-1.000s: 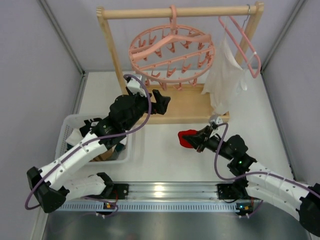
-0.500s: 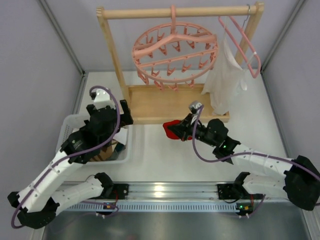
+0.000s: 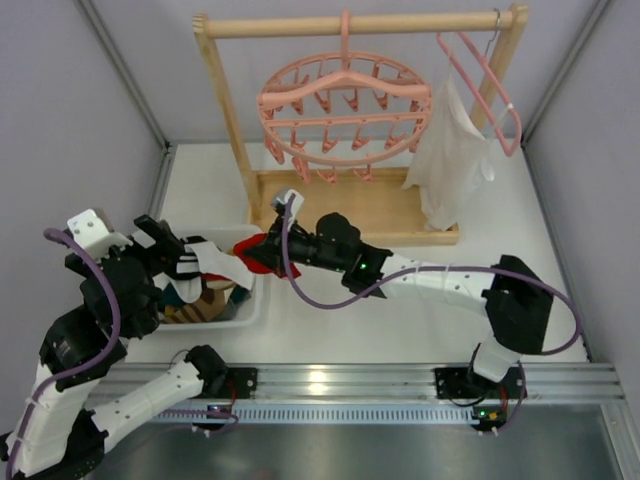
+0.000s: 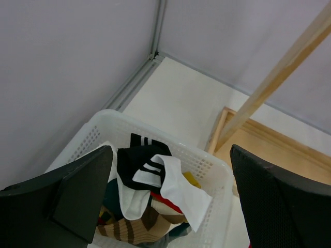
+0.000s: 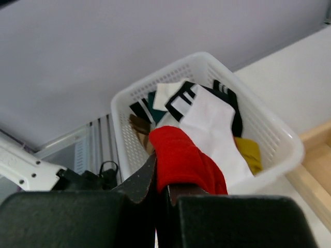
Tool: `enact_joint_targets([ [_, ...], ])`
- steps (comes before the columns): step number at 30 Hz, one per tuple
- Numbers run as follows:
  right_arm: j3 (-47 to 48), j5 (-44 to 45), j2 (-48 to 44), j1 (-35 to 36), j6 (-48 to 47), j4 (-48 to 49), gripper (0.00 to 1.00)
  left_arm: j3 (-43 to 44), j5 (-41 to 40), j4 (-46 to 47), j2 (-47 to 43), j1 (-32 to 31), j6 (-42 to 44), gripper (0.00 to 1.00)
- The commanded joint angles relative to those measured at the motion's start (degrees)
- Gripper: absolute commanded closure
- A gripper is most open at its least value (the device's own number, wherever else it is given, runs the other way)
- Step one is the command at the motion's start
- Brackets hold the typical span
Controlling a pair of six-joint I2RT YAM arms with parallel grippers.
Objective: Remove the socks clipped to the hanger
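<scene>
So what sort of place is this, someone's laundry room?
Probably a robotics test cell staged as a laundry corner: a light wooden clothes rack, a round salmon-pink plastic clip hanger and a white plastic mesh basket, inside bare grey walls.

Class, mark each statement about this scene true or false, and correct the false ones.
1. The right end effector grips a red sock. True.
2. The white basket holds several socks. True.
3. The left end effector is shut on a striped sock. False: it is open above the basket, gripping nothing.
4. Black socks hang from the round hanger's clips. False: its clips show no socks.
</scene>
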Motion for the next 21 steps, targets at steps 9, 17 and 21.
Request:
enact_joint_targets([
  [9,27.5,-11.5,23.1,7.3,2.3,2.8,1.0,0.0,-8.6,-1.6,-1.7,0.1,-0.6,0.02],
  [17,46.3,-12.8,42.1,6.2,5.5,-0.5,0.99,-1.9,-8.7,-1.5,-1.6,0.1,-3.0,0.02],
  [21,52.0,-9.9,47.5,4.2,5.2,-2.5,0.95,-3.4,-8.8,-1.6,-1.2,0.1,-3.4,0.02],
])
